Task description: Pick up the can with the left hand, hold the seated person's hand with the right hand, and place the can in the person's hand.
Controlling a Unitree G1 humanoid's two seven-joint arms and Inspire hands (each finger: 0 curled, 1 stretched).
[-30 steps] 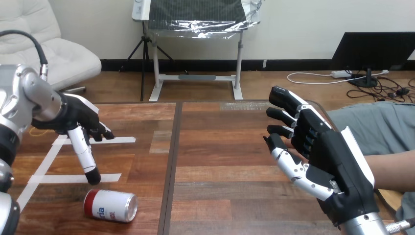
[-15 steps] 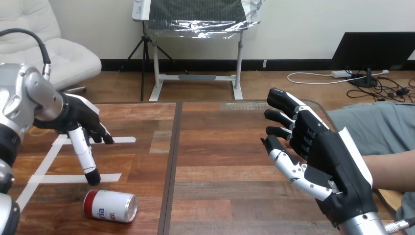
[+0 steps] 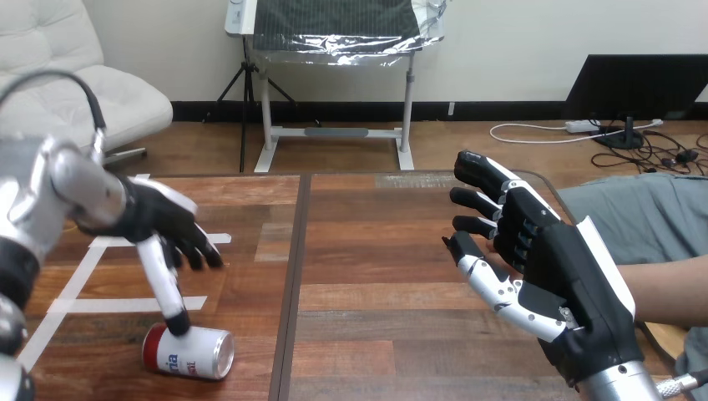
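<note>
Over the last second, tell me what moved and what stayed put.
The left hand swung right and down toward the can, its thumb tip now at the can's upper side; contact is unclear, and nothing is grasped. The can lies on its side where it was. The right hand stayed open and raised beside the person's forearm.

Left robot hand (image 3: pixel 163 221) was blurred above the can (image 3: pixel 189 352); contact between them could not be determined. The person's hand lay hidden behind the right robot hand (image 3: pixel 543 267); the forearm (image 3: pixel 668 288) ran off the right edge.
</note>
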